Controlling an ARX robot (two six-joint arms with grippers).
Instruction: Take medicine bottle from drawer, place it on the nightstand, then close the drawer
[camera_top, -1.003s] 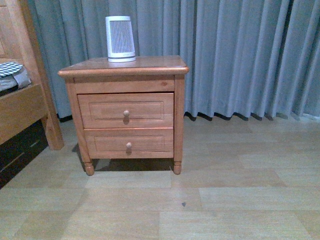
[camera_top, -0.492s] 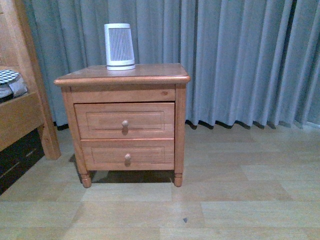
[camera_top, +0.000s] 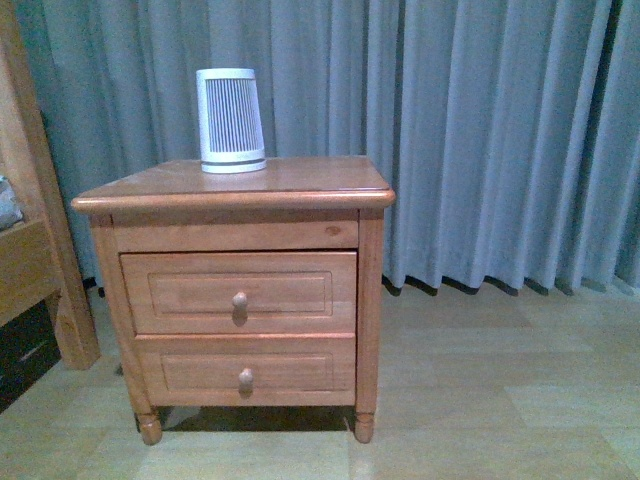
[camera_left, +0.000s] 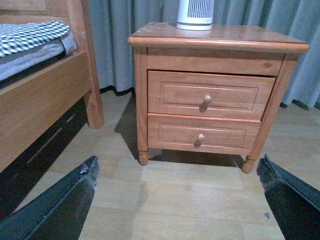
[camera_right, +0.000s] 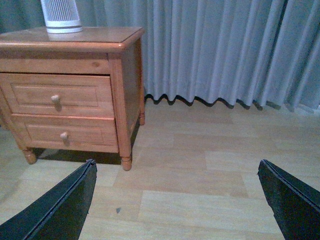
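I am at the very start: the opening of the drawer (camera_top: 240, 292) has not begun. It is the upper of the two, and it sits fully shut, flush with the front of the nightstand (camera_top: 300, 180). I cannot see the medicine bottle in any view. I judge it lies inside that closed drawer, since the top carries nothing that looks like it.

My left gripper (camera_left: 177, 165) is spread wide with nothing between its fingers, and my right gripper (camera_right: 176, 165) is the same, wide apart and empty. Both hang above the floor, well apart from the cabinet.

The next move, as I see it, calls for bringing one gripper up to the round knob (camera_top: 240, 299) in the middle of the drawer front. I would close on it squarely and pull straight out, keeping clear of the lower drawer (camera_top: 245, 372) just beneath.

From the front, the nightstand fills the 9 o'clock half. A white slatted appliance (camera_top: 230, 120) stands on its top toward 11 o'clock, leaving bare wood beside it for the bottle. Grey curtains (camera_top: 480, 140) hang from 12 to 3 o'clock. A wooden bed frame (camera_top: 40, 270) shows at the 9 o'clock edge. Pale plank floor (camera_top: 500, 400) lies at 5 o'clock.
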